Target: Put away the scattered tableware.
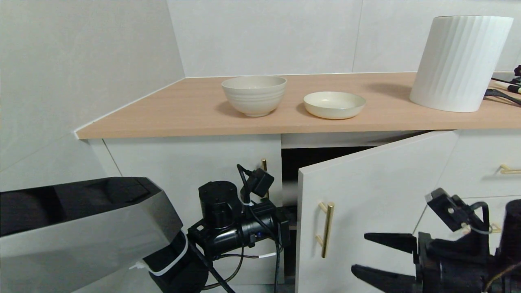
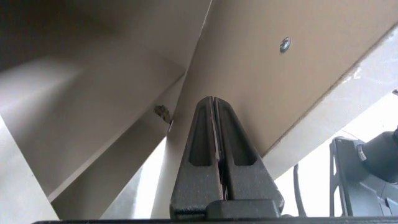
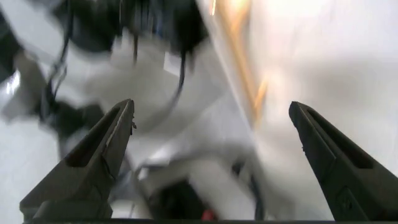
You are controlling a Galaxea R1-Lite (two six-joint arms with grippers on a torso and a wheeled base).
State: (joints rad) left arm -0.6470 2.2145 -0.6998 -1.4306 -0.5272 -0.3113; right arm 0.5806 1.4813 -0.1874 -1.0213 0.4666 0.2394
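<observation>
A: Take the open cabinet door (image 1: 366, 195) as the mark and begin at the left. Where is the left gripper (image 2: 213, 102)?

B: At the door's free edge, in the gap between the door and the cabinet. Its fingers (image 2: 200, 143) are pressed flat together with nothing between them. Their tips are close to the door's inner face, near a screw (image 2: 285, 44) set in that panel.

A: And the tableware?

B: Both pieces stand on the worktop (image 1: 163, 118) above the door. The bowl (image 1: 254, 95), cream with ribbed sides, sits upright a little to the left of the door's free edge. The shallow dish (image 1: 334, 104), the same cream, sits above the free-edge end of the door, near the bowl but not touching it.

A: What about the door's front?

B: A brass bar handle (image 1: 327, 228) runs upright near the free edge.

A: And the right gripper (image 1: 359, 252)?

B: Low in front of the door's outer face, just right of the handle. Its fingers (image 3: 93, 162) are spread wide and hold nothing, with the tips pointing toward the handle. I cannot tell whether they touch the door.

A: Anything further right?

B: A tall white ribbed container (image 1: 460, 63) stands on the worktop above the door's hinge side. Some dark-handled utensils (image 1: 502, 87) lie beyond it, further from the door. A brass drawer pull (image 1: 511, 169) sits just past the hinges.
</observation>
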